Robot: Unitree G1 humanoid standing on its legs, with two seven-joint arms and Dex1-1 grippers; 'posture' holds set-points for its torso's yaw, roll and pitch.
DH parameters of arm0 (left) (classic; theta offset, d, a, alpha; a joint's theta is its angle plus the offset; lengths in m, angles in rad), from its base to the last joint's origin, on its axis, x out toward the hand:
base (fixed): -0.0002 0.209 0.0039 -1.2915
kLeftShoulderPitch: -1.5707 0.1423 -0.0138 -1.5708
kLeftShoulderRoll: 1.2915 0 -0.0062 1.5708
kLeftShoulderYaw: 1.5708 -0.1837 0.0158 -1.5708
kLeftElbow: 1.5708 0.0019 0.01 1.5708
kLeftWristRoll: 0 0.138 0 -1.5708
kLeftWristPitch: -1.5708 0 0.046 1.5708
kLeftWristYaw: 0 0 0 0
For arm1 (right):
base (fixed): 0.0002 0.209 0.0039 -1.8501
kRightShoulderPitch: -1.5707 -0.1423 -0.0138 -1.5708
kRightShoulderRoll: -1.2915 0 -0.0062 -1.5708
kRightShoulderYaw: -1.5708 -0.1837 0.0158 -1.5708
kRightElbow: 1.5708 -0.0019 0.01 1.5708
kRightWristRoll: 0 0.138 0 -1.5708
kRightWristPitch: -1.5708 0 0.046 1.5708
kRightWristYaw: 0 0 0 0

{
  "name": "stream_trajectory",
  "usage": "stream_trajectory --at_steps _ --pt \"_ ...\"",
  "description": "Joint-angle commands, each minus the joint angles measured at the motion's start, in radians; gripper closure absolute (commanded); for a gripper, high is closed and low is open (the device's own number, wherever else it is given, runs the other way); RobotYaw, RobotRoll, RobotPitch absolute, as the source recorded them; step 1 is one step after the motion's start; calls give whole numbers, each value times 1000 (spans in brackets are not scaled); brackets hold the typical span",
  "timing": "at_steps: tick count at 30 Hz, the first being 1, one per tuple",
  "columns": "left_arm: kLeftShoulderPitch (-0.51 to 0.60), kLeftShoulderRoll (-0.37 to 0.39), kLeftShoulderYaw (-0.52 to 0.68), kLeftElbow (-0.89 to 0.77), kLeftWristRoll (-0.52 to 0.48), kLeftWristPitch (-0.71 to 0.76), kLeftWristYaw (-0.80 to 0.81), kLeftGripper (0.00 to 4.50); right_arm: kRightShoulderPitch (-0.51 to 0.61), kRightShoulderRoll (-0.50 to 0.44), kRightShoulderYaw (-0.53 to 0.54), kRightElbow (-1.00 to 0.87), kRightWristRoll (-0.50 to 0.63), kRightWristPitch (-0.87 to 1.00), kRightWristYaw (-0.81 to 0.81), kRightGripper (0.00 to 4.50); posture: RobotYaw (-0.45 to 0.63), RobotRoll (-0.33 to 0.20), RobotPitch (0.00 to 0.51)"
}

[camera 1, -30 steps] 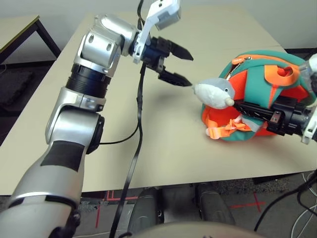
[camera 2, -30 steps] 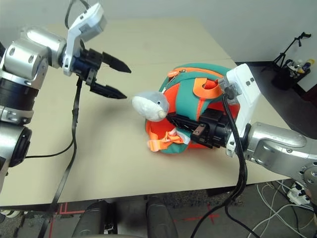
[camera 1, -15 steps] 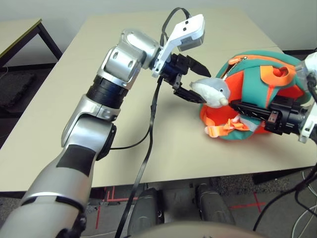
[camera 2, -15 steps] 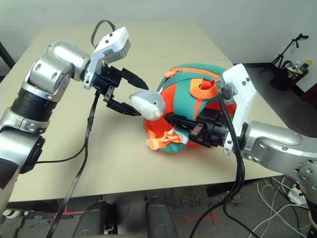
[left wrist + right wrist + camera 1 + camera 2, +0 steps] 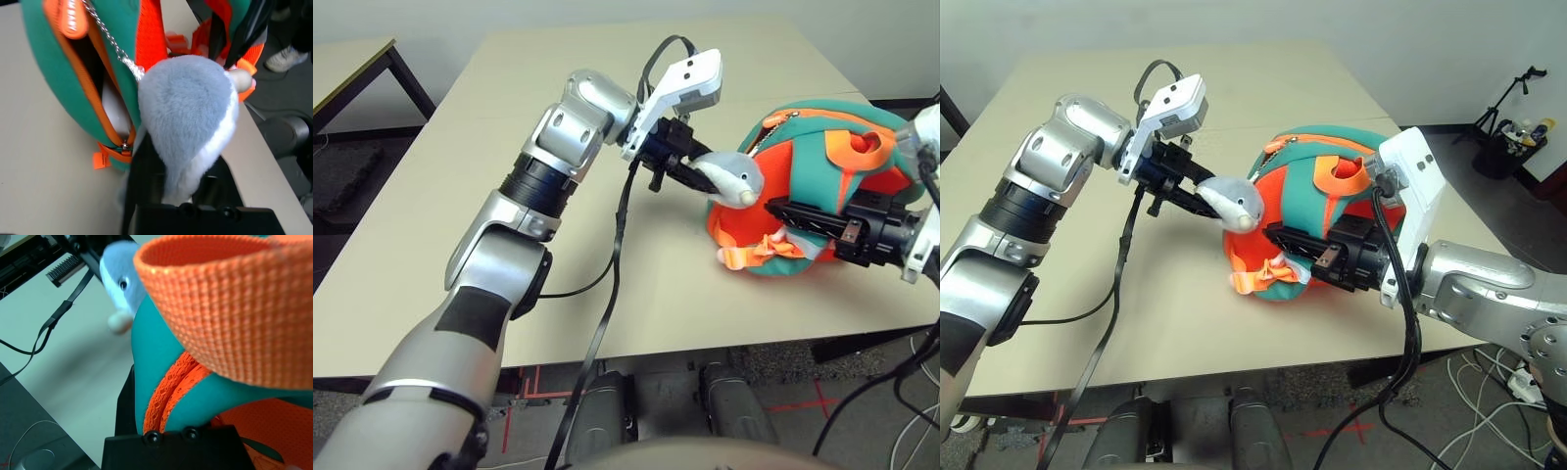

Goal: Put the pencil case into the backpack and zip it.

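The orange and teal backpack sits on the right part of the table, its zip open. A white surface inside the opening looks like the pencil case. My left gripper reaches in from the left and is shut on the grey-white plush dolphin charm, which hangs from the bag by a small chain. My right gripper is shut on the backpack's lower front fabric, near the orange straps.
A black cable hangs from my left wrist down over the table's front edge. The beige table stretches bare to the left and behind the bag. Another table stands at the far left. A stand and cables are on the floor at right.
My left gripper has moved right from above the open table to the dolphin charm and closed on it. The right gripper and the backpack have stayed put.
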Motion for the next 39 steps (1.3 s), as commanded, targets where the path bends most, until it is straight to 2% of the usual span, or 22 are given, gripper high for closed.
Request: stream_trajectory --at_steps 1,8,16,20,28,39 --pt "-49 30 77 7 -51 121 37 4250 -11 4 11 -18 7 11 14 4362 -151 0 70" --pt "-82 124 158 35 -94 273 86 4250 -19 13 19 -12 -4 13 18 4362 -146 0 68" --pt "89 226 160 -113 -165 433 110 4250 -29 23 29 -10 -9 13 16 4362 -143 0 70" --pt "202 228 169 -187 -197 483 173 4251 -32 26 31 -7 -13 14 18 4362 -138 0 72" --pt "353 202 169 -269 -247 537 285 4251 -44 39 40 1 -27 19 25 4362 -131 0 70" --pt "450 184 72 -143 -185 436 337 4251 -74 58 53 15 -51 28 35 4362 -135 0 62"
